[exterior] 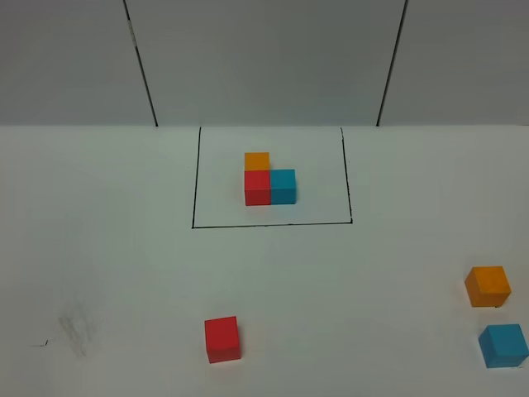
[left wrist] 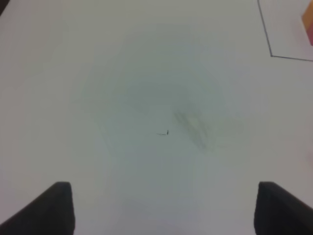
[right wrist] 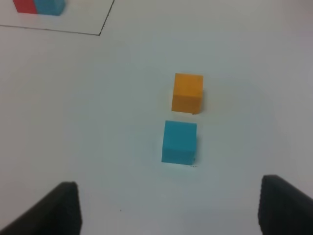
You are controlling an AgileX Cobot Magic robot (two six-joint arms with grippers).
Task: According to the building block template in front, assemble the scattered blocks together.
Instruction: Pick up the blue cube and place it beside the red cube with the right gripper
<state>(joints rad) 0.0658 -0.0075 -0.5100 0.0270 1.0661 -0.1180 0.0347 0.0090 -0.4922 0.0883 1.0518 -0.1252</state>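
The building block template [exterior: 269, 182] sits inside a black drawn rectangle at the back middle: orange behind red, cyan to the red's right. It also shows in the right wrist view [right wrist: 39, 6]. The scattered blocks lie apart on the white table: a red cube [exterior: 222, 339] at front middle, an orange cube [exterior: 488, 286] and a cyan cube [exterior: 503, 345] at the right edge. In the right wrist view the orange cube [right wrist: 187, 92] and cyan cube [right wrist: 179, 142] lie ahead of my open, empty right gripper [right wrist: 168, 210]. My left gripper [left wrist: 164, 210] is open over bare table.
The black frame line [exterior: 273, 224] runs in front of the template; its corner shows in the left wrist view [left wrist: 272, 55]. A faint grey smudge [exterior: 76, 332] and a small dark mark [left wrist: 165, 132] are on the table at front left. Grey wall panels stand behind.
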